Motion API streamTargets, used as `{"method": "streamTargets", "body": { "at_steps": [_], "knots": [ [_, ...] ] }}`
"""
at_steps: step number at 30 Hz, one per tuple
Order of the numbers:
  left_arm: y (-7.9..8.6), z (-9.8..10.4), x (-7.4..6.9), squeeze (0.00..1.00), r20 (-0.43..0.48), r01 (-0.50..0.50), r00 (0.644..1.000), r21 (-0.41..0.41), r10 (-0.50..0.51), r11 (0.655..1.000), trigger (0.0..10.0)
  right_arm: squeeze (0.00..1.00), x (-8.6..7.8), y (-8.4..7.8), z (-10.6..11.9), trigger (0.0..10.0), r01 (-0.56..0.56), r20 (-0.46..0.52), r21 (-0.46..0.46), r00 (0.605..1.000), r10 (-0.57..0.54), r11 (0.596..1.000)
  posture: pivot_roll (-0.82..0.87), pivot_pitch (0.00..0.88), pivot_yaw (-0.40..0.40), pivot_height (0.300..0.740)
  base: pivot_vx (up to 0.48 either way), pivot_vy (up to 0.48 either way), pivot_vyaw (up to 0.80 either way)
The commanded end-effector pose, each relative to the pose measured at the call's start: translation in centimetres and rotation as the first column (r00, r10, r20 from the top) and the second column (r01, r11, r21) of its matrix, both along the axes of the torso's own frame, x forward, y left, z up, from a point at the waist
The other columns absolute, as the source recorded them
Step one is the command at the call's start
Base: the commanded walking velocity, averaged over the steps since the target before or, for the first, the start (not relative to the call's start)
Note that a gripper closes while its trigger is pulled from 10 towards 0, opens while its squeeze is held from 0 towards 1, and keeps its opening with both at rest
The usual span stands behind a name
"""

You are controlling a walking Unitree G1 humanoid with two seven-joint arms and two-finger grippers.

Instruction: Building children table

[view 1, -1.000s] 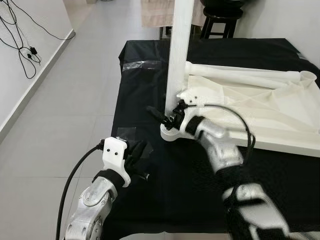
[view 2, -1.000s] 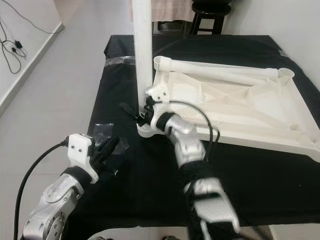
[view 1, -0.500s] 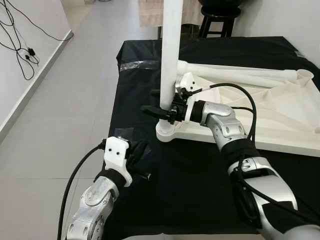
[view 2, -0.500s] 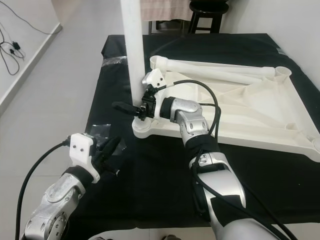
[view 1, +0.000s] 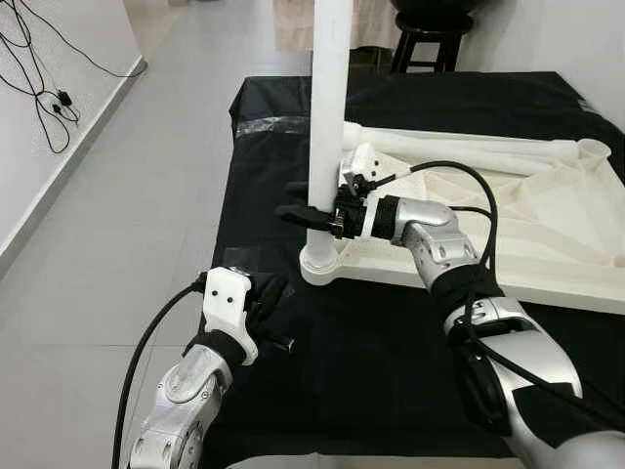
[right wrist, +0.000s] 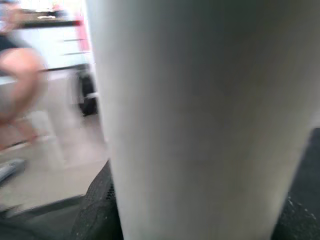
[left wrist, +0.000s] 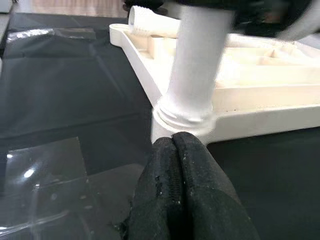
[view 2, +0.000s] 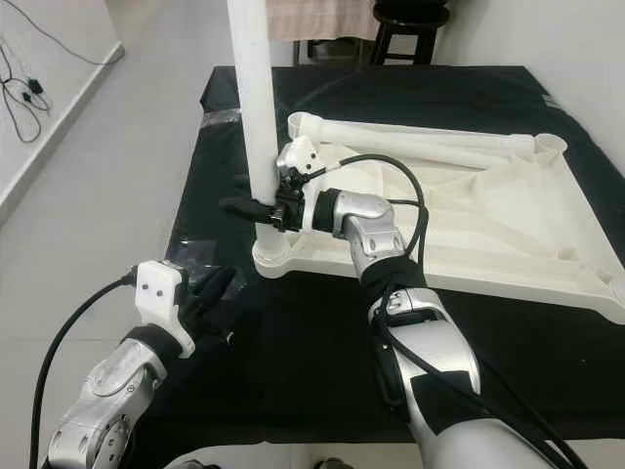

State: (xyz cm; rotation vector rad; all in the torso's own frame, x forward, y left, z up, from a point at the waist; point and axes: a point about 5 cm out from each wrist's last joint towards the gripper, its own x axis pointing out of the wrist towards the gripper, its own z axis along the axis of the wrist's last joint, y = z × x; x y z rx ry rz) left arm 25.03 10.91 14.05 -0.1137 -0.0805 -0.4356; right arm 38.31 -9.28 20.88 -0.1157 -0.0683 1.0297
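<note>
A white table top (view 1: 508, 210) lies upside down on the black-covered table (view 1: 371, 332). One white leg (view 1: 327, 117) stands upright in its near-left corner socket (view 1: 320, 264). A second leg (view 1: 469, 147) lies along the far edge. My right gripper (view 1: 296, 199) reaches in from the right and is shut on the upright leg, a little above the socket, with a black finger on each side; in the right wrist view the leg (right wrist: 200, 115) is very close. My left gripper (view 1: 273, 293) rests shut on the cloth in front of that corner, its fingertips (left wrist: 192, 150) pressed together.
Clear plastic sheets lie on the cloth at the far left (view 1: 273, 125) and beside my left gripper (left wrist: 40, 170). A dark stool (view 1: 430, 34) stands behind the table. Grey floor runs along the left, with cables (view 1: 44, 88) on the wall.
My right gripper has shifted and turned a little, still low on the leg. The leg and its corner sit slightly further left. The left arm has stayed put.
</note>
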Motion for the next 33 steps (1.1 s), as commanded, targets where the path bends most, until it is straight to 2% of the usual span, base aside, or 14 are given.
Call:
{"method": "streamTargets", "body": {
  "at_steps": [1,2,4,5,6,11,12,14,16,21,22,23,27,33],
  "knots": [
    [0.3,-0.3,-0.3,0.00,-0.017,-0.007,1.000,0.011,0.007,1.000,10.0,0.00,0.0,-1.1,-4.2,0.0,0.265,-0.107,-0.093,0.956,-0.274,0.960,0.06,0.143,-0.008,0.740,0.000,0.000,0.00],
    [0.4,-0.3,-0.3,0.00,-0.016,-0.007,1.000,0.014,0.007,1.000,10.0,0.00,-1.3,-0.9,-7.0,0.0,0.535,-0.170,-0.111,0.820,-0.546,0.838,0.06,0.152,-0.009,0.740,0.000,0.000,0.00],
    [0.4,-0.3,-0.3,0.00,-0.016,-0.007,1.000,0.014,0.007,1.000,10.0,0.00,-1.3,-0.9,-7.0,0.0,0.535,-0.170,-0.111,0.820,-0.546,0.838,0.06,0.152,-0.009,0.740,0.000,0.000,0.00],
    [0.4,-0.3,-0.3,0.00,-0.016,-0.007,1.000,0.014,0.007,1.000,10.0,0.00,-2.2,-0.9,-8.1,0.0,0.617,-0.210,-0.120,0.750,-0.627,0.778,0.06,0.152,-0.009,0.740,0.000,0.000,0.00],
    [0.5,-0.3,-0.2,0.00,-0.016,-0.004,1.000,0.019,0.004,1.000,10.0,0.00,-4.2,0.8,-9.1,0.0,0.635,-0.266,-0.084,0.729,-0.631,0.768,0.06,0.144,0.003,0.740,0.000,0.000,0.00],
    [0.5,-0.5,0.1,0.00,-0.018,0.002,1.000,0.032,-0.002,0.999,10.0,0.00,-2.7,1.6,-7.9,0.0,0.647,-0.221,-0.056,0.734,-0.642,0.760,0.07,0.127,0.013,0.740,0.000,0.000,0.00],
    [0.5,-0.5,0.1,0.00,-0.018,0.004,1.000,0.035,-0.003,0.999,10.0,0.00,-2.2,1.9,-7.2,10.0,0.624,-0.193,-0.049,0.760,-0.621,0.780,0.07,0.124,0.008,0.740,0.000,0.000,0.00],
    [0.5,-0.5,0.1,0.00,-0.017,0.005,1.000,0.036,-0.004,0.999,10.0,0.00,-2.1,2.2,-6.7,10.0,0.612,-0.173,-0.046,0.773,-0.610,0.789,0.07,0.124,0.008,0.740,0.000,0.000,0.00],
    [0.4,-0.5,0.1,0.00,-0.014,0.001,1.000,0.036,-0.001,0.999,10.0,1.00,-1.6,2.6,-5.0,10.0,0.599,-0.161,0.002,0.791,-0.591,0.801,0.08,0.115,-0.005,0.740,0.000,0.000,0.00],
    [0.3,-0.5,0.2,0.00,-0.011,-0.005,1.000,0.037,0.006,0.999,10.0,1.00,-1.2,3.1,-2.3,10.0,0.535,-0.147,0.081,0.841,-0.521,0.841,0.08,0.106,-0.015,0.740,0.000,0.000,0.00],
    [0.3,-0.6,0.2,0.00,-0.010,-0.007,1.000,0.037,0.007,0.999,10.0,0.80,-1.1,3.5,-1.1,10.0,0.450,-0.122,0.121,0.892,-0.436,0.885,0.08,0.106,-0.015,0.740,0.000,0.000,0.00],
    [0.3,-0.6,0.3,0.00,-0.010,-0.007,1.000,0.036,0.008,0.999,10.0,0.00,-1.0,4.0,0.1,10.0,0.329,-0.087,0.146,0.944,-0.320,0.933,0.08,0.101,-0.014,0.740,0.000,0.000,0.00],
    [0.3,-0.6,0.3,0.00,-0.010,-0.003,1.000,0.035,0.003,0.999,10.0,0.00,-1.3,4.6,0.7,10.0,-0.008,-0.022,0.063,1.000,0.009,0.998,0.08,0.097,-0.011,0.740,0.000,0.000,0.00],
    [0.2,-0.6,0.1,0.00,-0.012,0.000,1.000,0.036,0.001,0.999,10.0,0.00,-1.1,3.5,-1.3,10.0,-0.108,-0.060,-0.092,0.993,0.103,0.990,0.08,0.099,-0.012,0.740,0.000,0.000,0.00]
  ]
}}
